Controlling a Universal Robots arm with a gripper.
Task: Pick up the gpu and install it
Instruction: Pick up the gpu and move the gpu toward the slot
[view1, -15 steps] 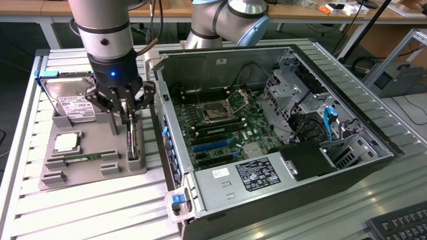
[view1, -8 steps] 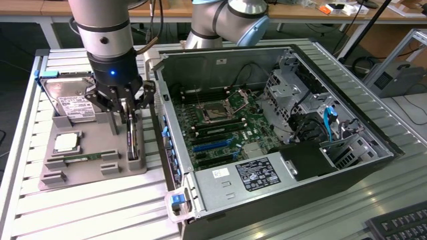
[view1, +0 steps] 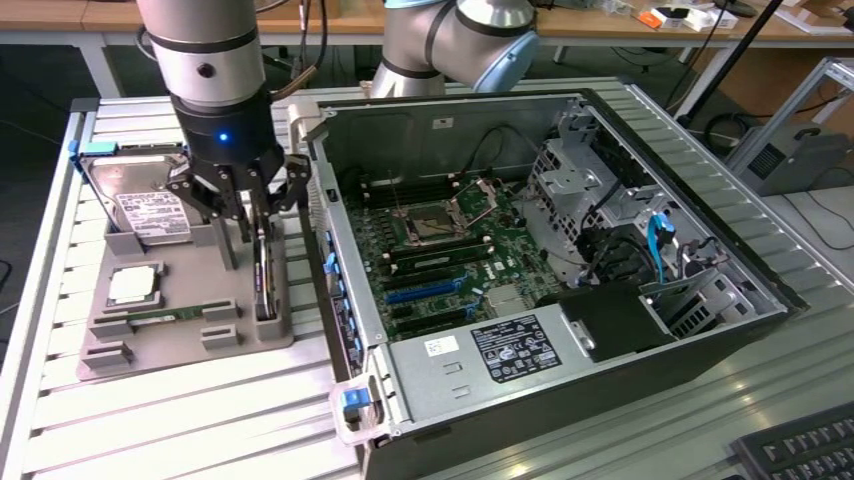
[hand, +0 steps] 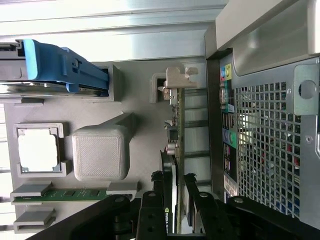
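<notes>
Left of centre, the tool (view1: 244, 243) straddles the gpu (view1: 264, 285); the jaws are clamped on it. A loose hold risks tilting it.

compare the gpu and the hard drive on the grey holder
The gpu stands on edge, dark and thin; the hard drive stands on edge too, label to the front, silver and broader. The gripper is at the gpu, apart from the hard drive. Both sit in the grey holder.
</notes>
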